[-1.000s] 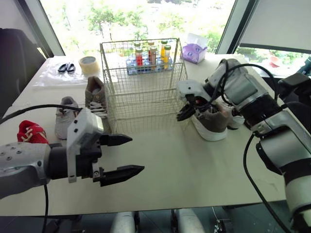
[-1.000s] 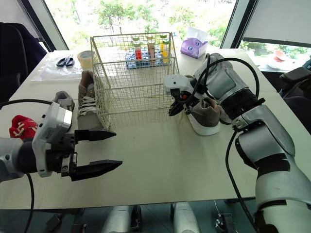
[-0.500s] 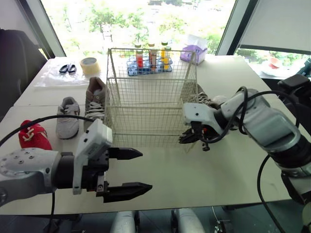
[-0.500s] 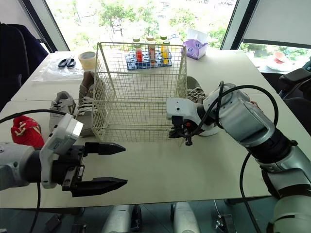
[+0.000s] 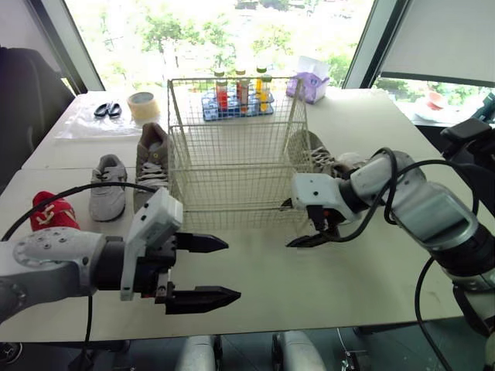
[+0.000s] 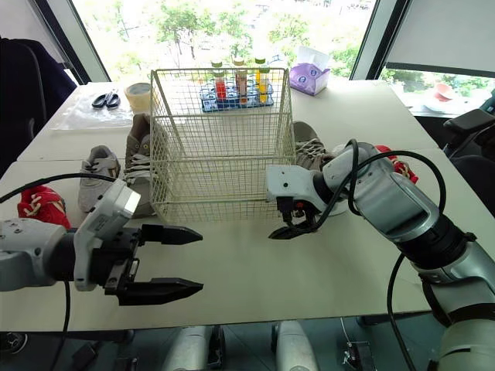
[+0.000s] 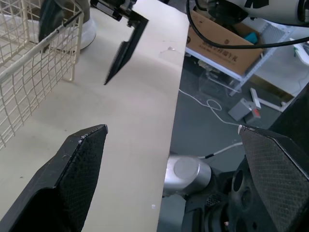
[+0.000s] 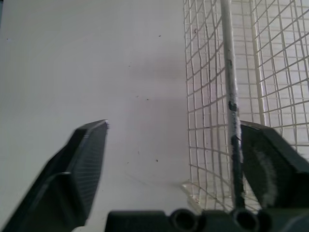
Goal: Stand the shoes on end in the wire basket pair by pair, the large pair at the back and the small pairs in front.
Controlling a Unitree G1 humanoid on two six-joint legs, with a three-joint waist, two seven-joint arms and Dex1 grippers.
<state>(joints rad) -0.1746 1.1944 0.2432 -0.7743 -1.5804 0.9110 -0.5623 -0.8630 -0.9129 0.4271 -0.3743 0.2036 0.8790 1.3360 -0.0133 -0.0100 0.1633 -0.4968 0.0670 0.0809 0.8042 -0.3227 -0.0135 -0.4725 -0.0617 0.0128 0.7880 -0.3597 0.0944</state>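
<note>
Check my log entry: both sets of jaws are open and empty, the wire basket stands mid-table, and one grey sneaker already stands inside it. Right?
Not quite: the right eye view shows the wire basket empty. A large grey sneaker and a small grey sneaker lie on the table at its left, another grey sneaker at its right. The rest holds.

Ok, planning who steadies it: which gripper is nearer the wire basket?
Right. The right gripper is open at the wire basket's front right corner; the left gripper hovers open over the table in front of it, clearly apart.
</note>
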